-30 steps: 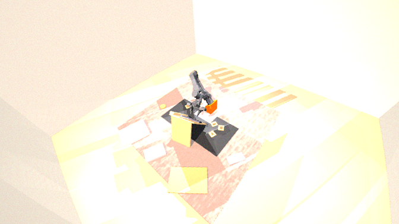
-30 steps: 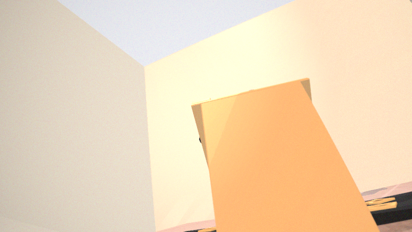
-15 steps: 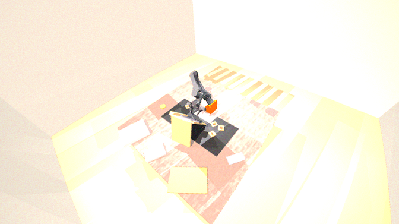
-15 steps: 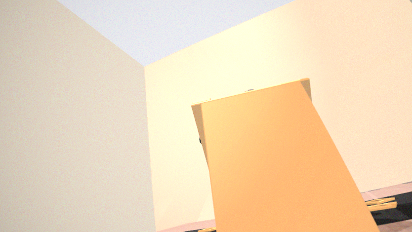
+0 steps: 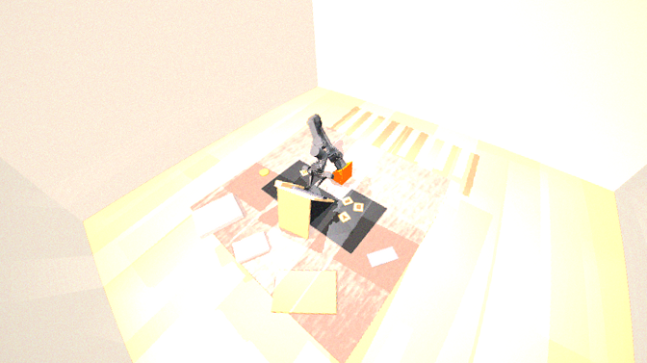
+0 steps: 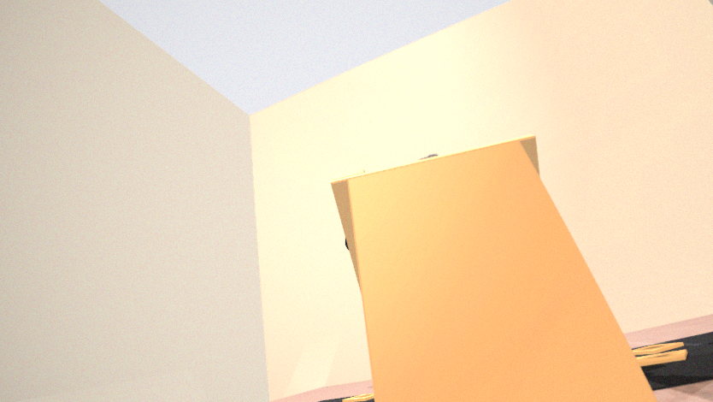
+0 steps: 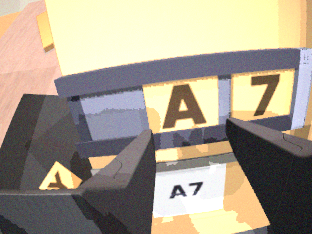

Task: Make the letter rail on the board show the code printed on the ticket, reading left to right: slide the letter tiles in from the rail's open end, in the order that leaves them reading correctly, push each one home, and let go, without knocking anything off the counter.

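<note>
The letter rail (image 7: 125,74) is a dark frame on the tan board (image 5: 294,214) (image 6: 474,274). In the wrist view the A tile (image 7: 184,106) is in its middle and the 7 tile (image 7: 262,95) is to the right, with a narrow gap between them. The rail's left part is empty. The ticket (image 7: 187,190) below reads A7. My gripper (image 7: 190,131) is partly open; its fingertips stand at the lower front of the A tile, the left over its lower left corner, the right near the gap. Contact is unclear. The exterior camera sees mostly the board's back.
Loose tiles (image 5: 358,207) (image 7: 60,177) lie on the black mat (image 5: 365,225) beside the board. An orange block (image 5: 342,173) stands just to the right of the arm. White slabs (image 5: 250,246), a yellow panel (image 5: 306,292) and a small yellow disc (image 5: 263,172) lie around the mat.
</note>
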`<state>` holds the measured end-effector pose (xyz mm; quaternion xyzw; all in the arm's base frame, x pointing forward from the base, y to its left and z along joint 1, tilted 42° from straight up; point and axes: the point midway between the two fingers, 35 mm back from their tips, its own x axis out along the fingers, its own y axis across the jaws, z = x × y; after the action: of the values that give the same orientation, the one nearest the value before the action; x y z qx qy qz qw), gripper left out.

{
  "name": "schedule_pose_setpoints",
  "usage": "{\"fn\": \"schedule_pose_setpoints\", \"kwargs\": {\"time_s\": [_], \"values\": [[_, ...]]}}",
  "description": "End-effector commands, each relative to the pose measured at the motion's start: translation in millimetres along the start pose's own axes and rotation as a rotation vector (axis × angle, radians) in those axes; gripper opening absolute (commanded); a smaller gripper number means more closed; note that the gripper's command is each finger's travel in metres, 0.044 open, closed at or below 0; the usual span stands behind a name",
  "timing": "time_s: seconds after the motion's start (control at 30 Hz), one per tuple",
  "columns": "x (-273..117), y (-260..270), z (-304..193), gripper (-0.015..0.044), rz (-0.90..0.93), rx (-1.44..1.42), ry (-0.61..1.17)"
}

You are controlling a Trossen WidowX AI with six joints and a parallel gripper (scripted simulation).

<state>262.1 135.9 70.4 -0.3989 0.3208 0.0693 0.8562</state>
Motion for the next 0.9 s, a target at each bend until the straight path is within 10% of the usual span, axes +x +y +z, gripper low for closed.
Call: {"fn": "schedule_pose_setpoints", "kwargs": {"time_s": [0.0,0.17,0.53,0.87], "values": [[0,0,0,0.0111,0.000,0.000,0.000],[0,0,0,0.0000,0.000,0.000,0.000],[2,2,2,0.0000,0.008,0.000,0.025],[17,25,19,0.0000,0.055,0.010,0.420]]}}
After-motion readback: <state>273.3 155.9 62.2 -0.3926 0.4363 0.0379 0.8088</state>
